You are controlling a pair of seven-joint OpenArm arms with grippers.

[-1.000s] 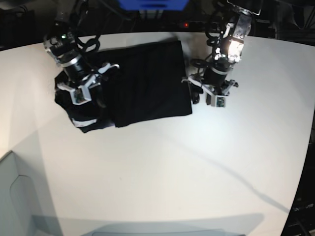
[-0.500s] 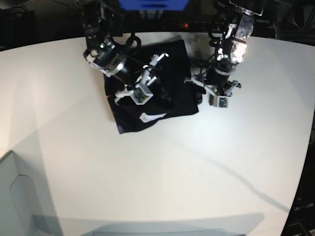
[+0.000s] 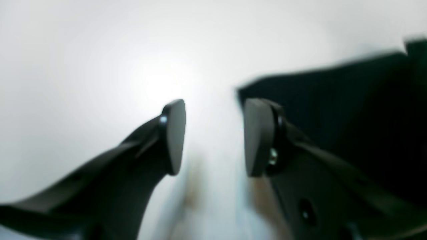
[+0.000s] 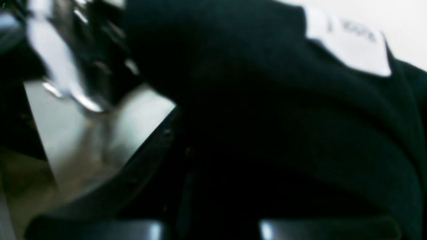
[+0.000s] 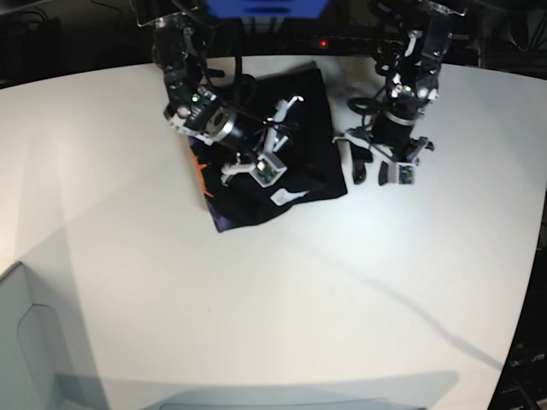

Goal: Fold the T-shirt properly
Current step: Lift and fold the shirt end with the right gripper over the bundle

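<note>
The black T-shirt lies bunched and folded at the back of the white table. An orange print shows at its left edge and a white tag near its front. My right gripper is over the shirt, shut on a fold of it. In the right wrist view, black cloth covers the fingers and the tag shows at top right. My left gripper stands open just right of the shirt. Its fingertips frame bare table, with the shirt's edge to the right.
A pale bin or tray sits at the front left corner. A blue object and dark cables lie behind the table's back edge. White tabletop stretches in front of the shirt.
My right arm has swung from the shirt's left side to the right, carrying cloth over the rest; the orange print now shows. My left gripper has shifted slightly right.
</note>
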